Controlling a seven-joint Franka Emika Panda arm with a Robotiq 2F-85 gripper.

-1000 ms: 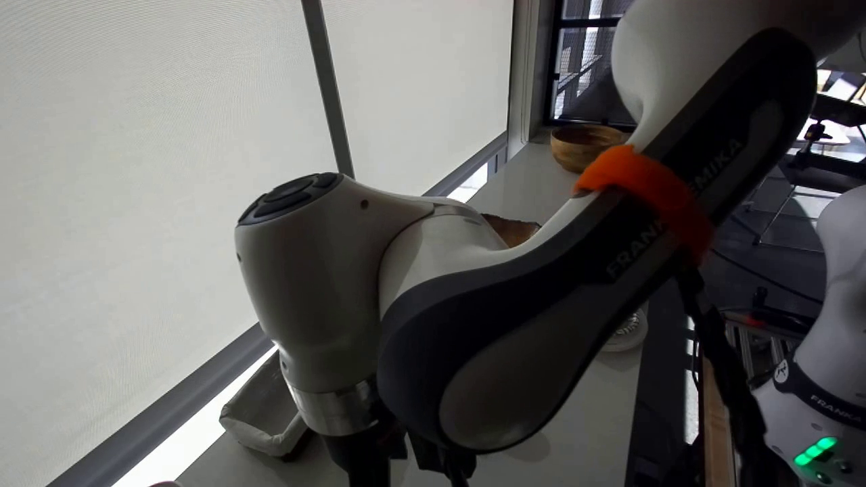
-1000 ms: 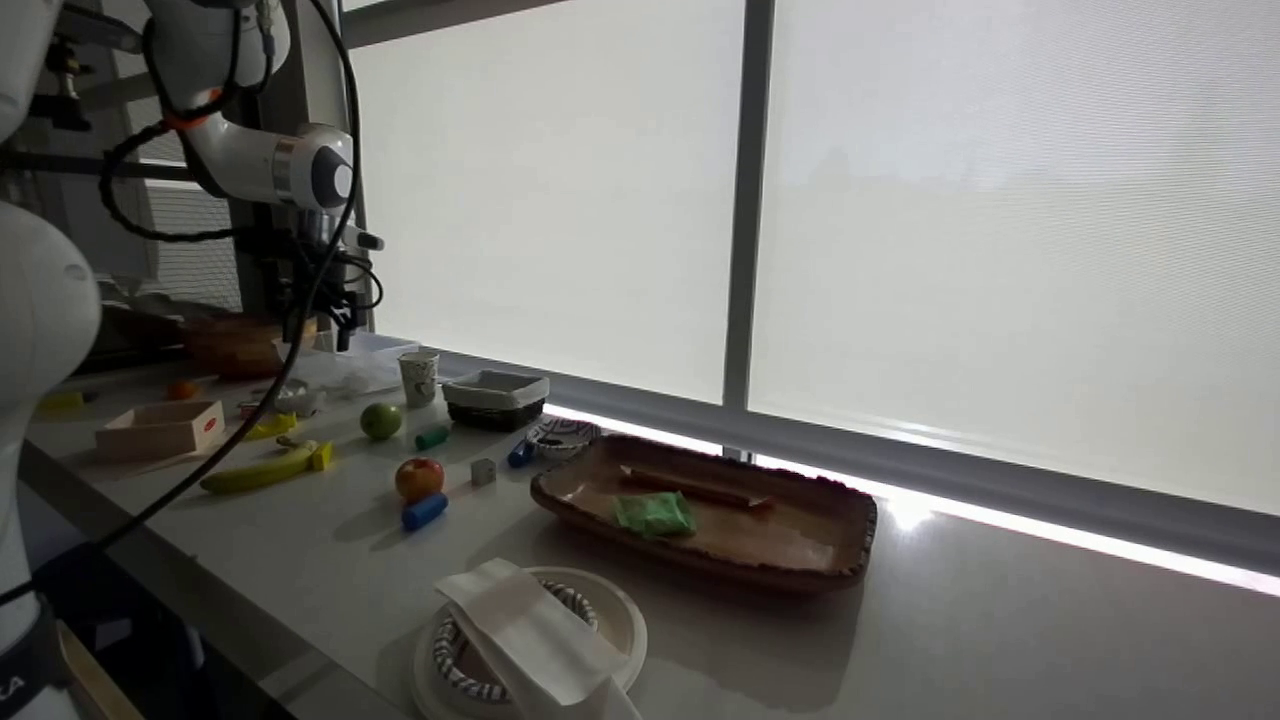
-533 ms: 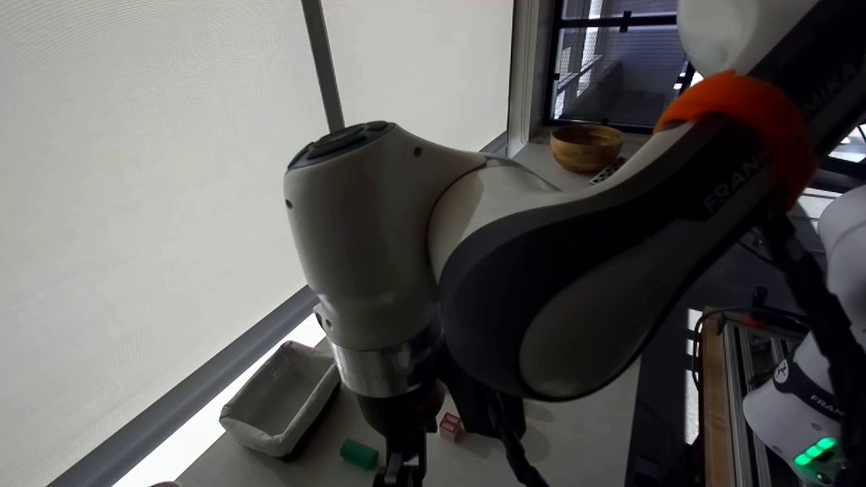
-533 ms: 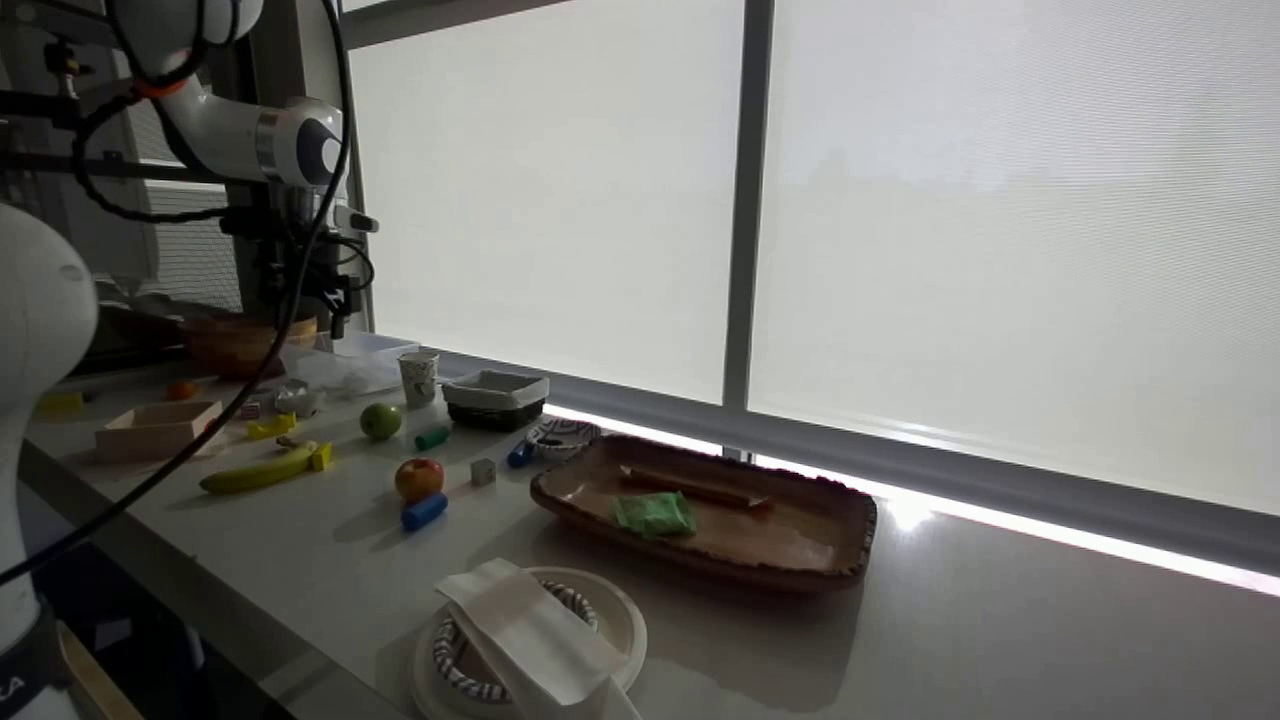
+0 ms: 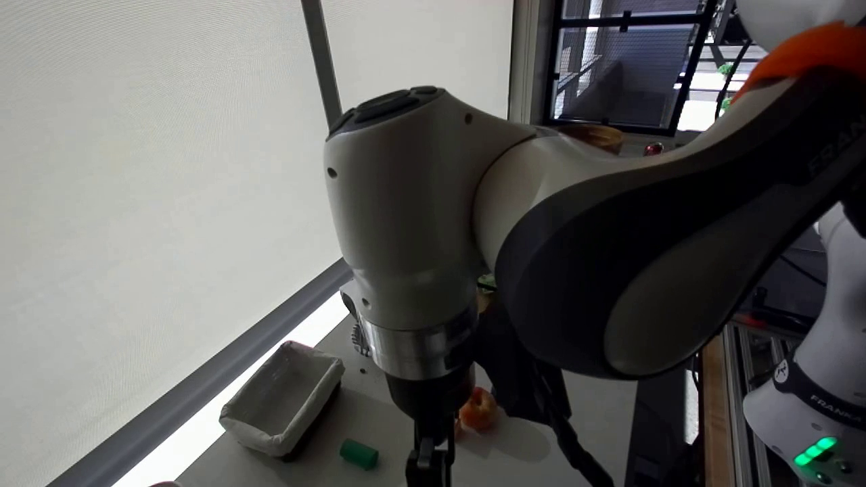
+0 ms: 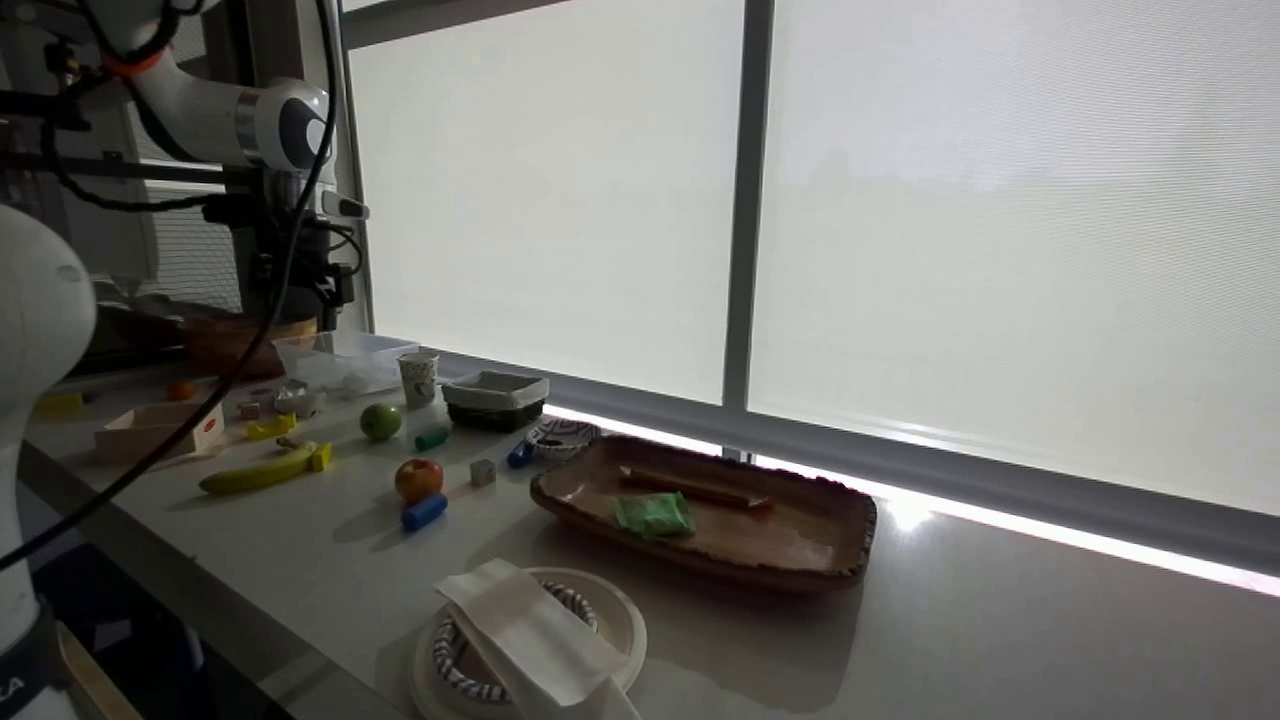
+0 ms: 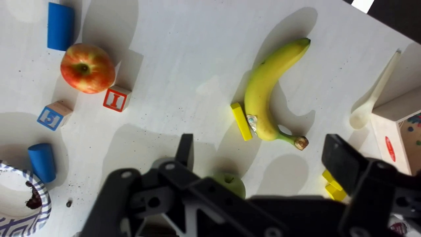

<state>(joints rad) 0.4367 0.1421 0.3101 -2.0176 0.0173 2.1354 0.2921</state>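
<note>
In the wrist view, the fingers (image 7: 186,151) stand wide apart above the bench (image 7: 197,59). Far to their left lies a patterned bowl (image 7: 13,197) with a blue cylinder (image 7: 42,162) at its rim; then, nearer the fingers, a blue-faced block (image 7: 51,118), a red apple (image 7: 87,68) and a red-lettered block (image 7: 115,98). A green apple (image 7: 235,185), partly hidden, shows in the gap between the fingers; past the fingertips, a yellow stick (image 7: 241,121) lies just beside a banana (image 7: 263,85). Near the right-hand fingertip are yellow pieces (image 7: 335,193); farther right, a white spoon (image 7: 368,105) and a wooden box (image 7: 383,131).
</note>
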